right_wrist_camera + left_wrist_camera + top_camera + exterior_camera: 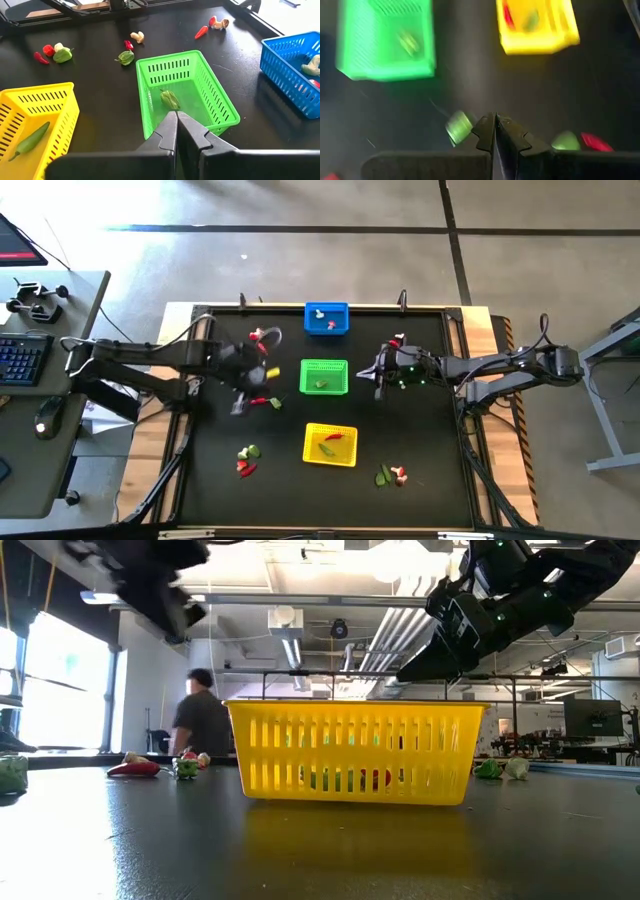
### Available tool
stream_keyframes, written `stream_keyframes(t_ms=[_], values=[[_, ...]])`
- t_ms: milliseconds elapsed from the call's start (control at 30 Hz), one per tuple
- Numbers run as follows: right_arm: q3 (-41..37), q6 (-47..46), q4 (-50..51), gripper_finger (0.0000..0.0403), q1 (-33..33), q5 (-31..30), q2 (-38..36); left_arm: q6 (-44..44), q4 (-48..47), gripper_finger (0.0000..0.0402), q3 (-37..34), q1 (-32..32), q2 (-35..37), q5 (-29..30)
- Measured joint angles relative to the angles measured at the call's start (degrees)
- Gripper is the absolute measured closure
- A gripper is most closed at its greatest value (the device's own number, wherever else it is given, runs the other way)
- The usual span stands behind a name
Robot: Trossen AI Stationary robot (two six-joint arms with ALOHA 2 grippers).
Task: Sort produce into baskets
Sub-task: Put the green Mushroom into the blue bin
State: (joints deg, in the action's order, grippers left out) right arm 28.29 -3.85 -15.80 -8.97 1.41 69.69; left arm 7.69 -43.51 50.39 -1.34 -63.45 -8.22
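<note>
While both arms hang over the black desk (200,480), three baskets sit in a line down its middle: the blue basket (326,318) at the far edge, the green basket (324,376) at the centre, the yellow basket (330,444) toward the near edge. The left end effector (240,406) hovers off the green basket's left side, fingers pressed together on nothing — a green leafy bit (459,127) lies on the desk just beside its tips, a red chilli (259,401) close by. The right end effector (379,370) hangs just off the green basket's right side, fingers pressed together and empty; one green piece (170,99) lies inside that basket, just beyond the tips. A green chilli (31,138) lies in the yellow basket, and white-and-red bits (322,321) lie in the blue one. Loose clusters (246,460) rest near the near-left corner, with others (392,475) toward the near-right edge.
</note>
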Motion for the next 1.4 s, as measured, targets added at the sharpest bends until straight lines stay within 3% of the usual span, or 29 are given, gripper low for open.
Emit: stream_keyframes(t_ms=[133,267,533,767,900,1033,1267,1400], values=[[0.0,-0.16,-0.02,0.0403,0.0,0.0,0.0,-2.23,-7.19,0.0401,-0.02,6.47,-0.6,-0.03],[0.0,-0.16,-0.33,0.0403,0.0,0.0,0.0,-5.89,-6.83,0.0394,0.0,12.0,-1.51,0.08],[0.0,-0.62,-1.07,0.0403,0.0,0.02,0.0,-10.24,-4.9,0.0326,0.02,20.35,-6.46,2.37],[0.0,-0.62,-1.05,0.0403,0.0,0.02,0.0,-12.11,-4.36,0.0254,-0.06,23.74,-12.75,5.49],[0.0,-0.22,-0.91,0.0403,0.0,0.02,0.0,-12.58,-1.05,0.0228,-3.81,25.53,-13.94,5.96],[0.0,-0.2,-0.78,0.0403,0.0,0.02,0.0,-16.24,1.41,0.0216,-8.24,26.8,-13.28,4.76],[0.0,-0.2,-0.81,0.0403,0.0,0.02,0.0,-20.37,8.82,0.0216,-10.73,28.66,-12.65,-3.28],[0.0,-0.35,-0.82,0.0403,0.02,0.02,0.0,-21.46,9.19,0.0216,-11.44,29.35,-12.66,-3.33]])
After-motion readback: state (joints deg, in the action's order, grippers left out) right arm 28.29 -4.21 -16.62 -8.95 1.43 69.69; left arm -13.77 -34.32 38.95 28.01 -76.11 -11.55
